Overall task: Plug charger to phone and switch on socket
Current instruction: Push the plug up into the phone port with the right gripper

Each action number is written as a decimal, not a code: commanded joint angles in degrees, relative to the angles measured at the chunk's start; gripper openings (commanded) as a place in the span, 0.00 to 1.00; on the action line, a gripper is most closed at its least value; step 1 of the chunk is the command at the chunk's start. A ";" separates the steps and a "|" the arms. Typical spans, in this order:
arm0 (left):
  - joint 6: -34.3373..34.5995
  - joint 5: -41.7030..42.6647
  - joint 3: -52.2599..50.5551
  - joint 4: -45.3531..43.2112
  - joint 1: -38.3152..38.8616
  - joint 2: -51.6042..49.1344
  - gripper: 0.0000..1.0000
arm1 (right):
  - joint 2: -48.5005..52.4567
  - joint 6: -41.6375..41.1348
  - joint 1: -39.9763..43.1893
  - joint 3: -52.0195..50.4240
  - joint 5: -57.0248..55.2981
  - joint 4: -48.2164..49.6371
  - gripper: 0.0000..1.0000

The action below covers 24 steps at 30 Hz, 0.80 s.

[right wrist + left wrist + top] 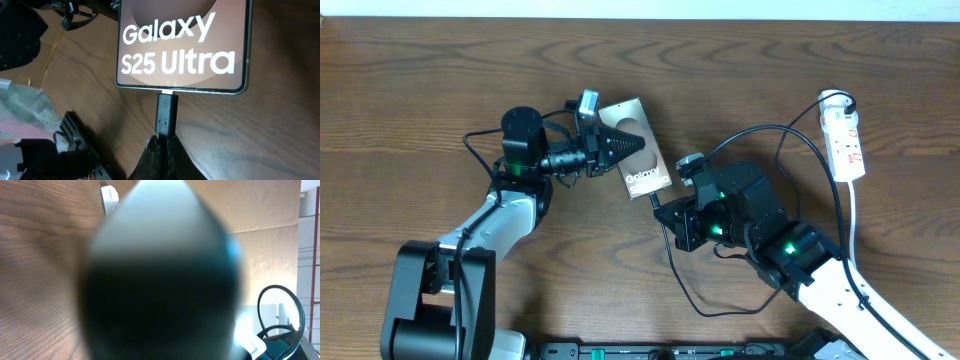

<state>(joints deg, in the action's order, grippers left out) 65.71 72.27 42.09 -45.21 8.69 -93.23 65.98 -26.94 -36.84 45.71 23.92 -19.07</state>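
Observation:
The phone (645, 160) is held up above the wooden table, and its "Galaxy S25 Ultra" face fills the top of the right wrist view (182, 45). My left gripper (623, 144) is shut on the phone's middle. The left wrist view is filled by a dark blur. My right gripper (166, 145) is shut on the charger plug (166, 112), and it also shows in the overhead view (663, 207). The plug's tip meets the port in the phone's bottom edge. The black cable (790, 130) runs to the white socket (844, 135) at the far right.
The socket's white cord (852, 225) runs down the right side past my right arm. Slack black cable (695, 300) loops on the table under the right arm. Crumpled clear plastic (25, 107) shows at the left of the right wrist view.

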 commanded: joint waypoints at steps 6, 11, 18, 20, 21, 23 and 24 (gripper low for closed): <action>-1.88 6.16 0.52 -0.07 1.42 0.33 0.07 | -0.17 -0.46 -0.02 1.11 -1.33 3.04 0.01; -1.92 6.16 0.52 -0.07 1.42 0.33 0.07 | -0.17 -0.42 0.00 1.11 -3.96 6.80 0.01; -4.48 6.69 0.46 -0.07 1.49 0.33 0.07 | -0.17 -0.48 0.02 1.11 -8.13 12.00 0.01; -4.96 6.62 0.42 -0.09 1.70 0.33 0.07 | -0.17 -0.48 0.09 1.11 -8.39 12.52 0.01; -5.35 6.62 0.42 -0.09 1.90 0.33 0.07 | -0.17 -0.48 0.09 1.11 -8.37 12.96 0.01; -6.01 6.60 0.42 -0.09 2.49 0.33 0.07 | -0.17 -0.50 0.09 1.11 -8.37 13.75 0.01; -6.14 6.60 0.42 -0.07 2.91 0.33 0.07 | -0.17 -0.50 0.09 1.11 -8.39 14.19 0.01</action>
<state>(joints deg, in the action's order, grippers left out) 63.99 70.00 43.46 -45.65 7.92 -93.23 66.41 -27.92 -37.26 43.66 21.30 -10.44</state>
